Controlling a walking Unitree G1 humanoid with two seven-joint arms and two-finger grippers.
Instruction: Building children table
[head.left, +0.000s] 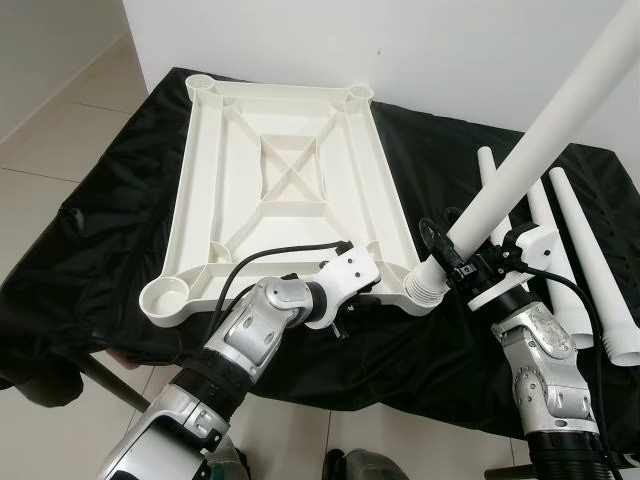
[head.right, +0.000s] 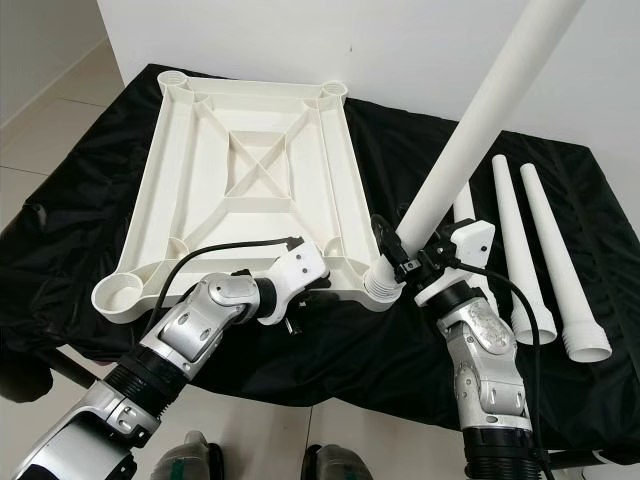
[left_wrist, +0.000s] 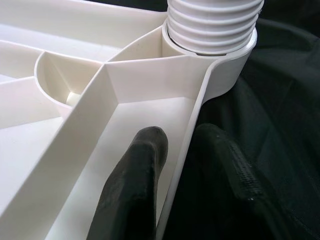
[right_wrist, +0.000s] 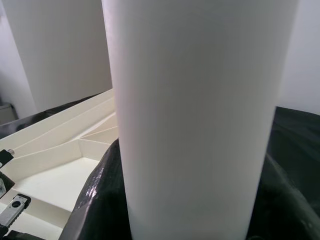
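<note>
Left eye view is showing a white moulded plastic tabletop lying upside down, ribs up, on a counter draped in black cloth. The right pincer is clamping a long white tapered plastic leg, fingers pressed against its sides, while the leg's threaded end is sitting in the near corner socket and the leg is tilting up toward the wall. The left pincer is pinching the tabletop's near edge wall just beside that socket, one finger inside the rim, one outside. Three more white tapered legs are lying on the cloth to the right.
</note>
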